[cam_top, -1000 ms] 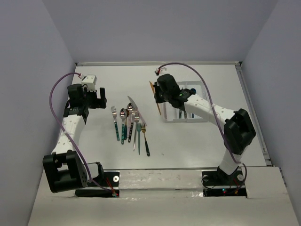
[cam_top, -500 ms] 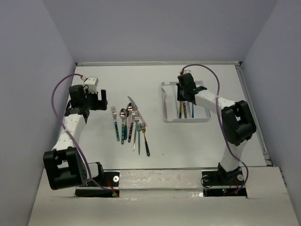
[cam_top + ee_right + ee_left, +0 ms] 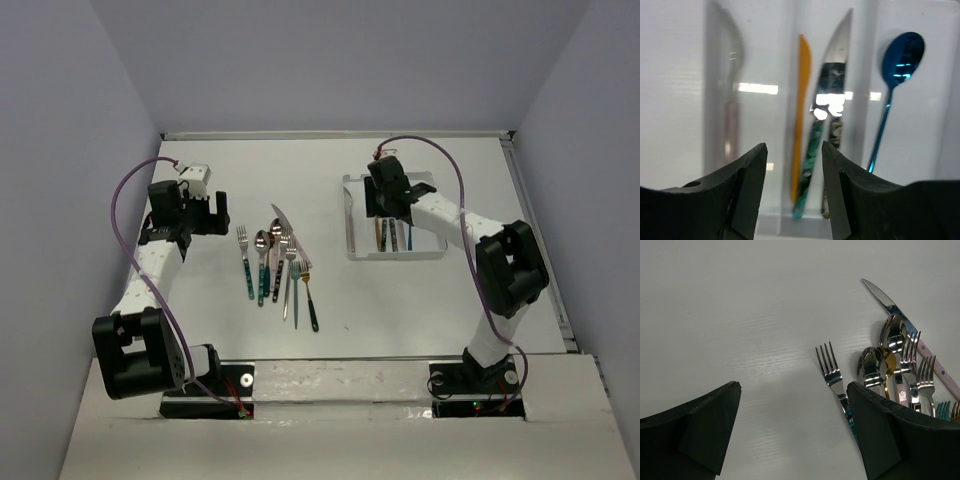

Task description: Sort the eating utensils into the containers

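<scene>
Several eating utensils (image 3: pixel 278 262) lie in a loose bunch on the white table: forks, spoons and knives with teal, pink and dark handles. My left gripper (image 3: pixel 208 212) hangs to their left, open and empty (image 3: pixel 792 405), with a silver fork (image 3: pixel 832 372) just off its right finger. The white container tray (image 3: pixel 350 218) sits at the right. My right gripper (image 3: pixel 384 204) hovers over it, open (image 3: pixel 794 160) with nothing between its fingers. Below lie an orange knife (image 3: pixel 801 115), a teal-handled knife (image 3: pixel 820 125), a blue spoon (image 3: pixel 900 55) and a pink-handled utensil (image 3: pixel 730 115).
The table's raised back edge (image 3: pixel 335 134) and right rail (image 3: pixel 540 250) bound the surface. A long silver knife with a pink handle (image 3: pixel 895 310) points away at the far side of the pile. Purple cables loop off both arms.
My right gripper carried the orange knife from left of the tray to above it and opened; the knife now lies in the tray. The left arm has barely moved.
</scene>
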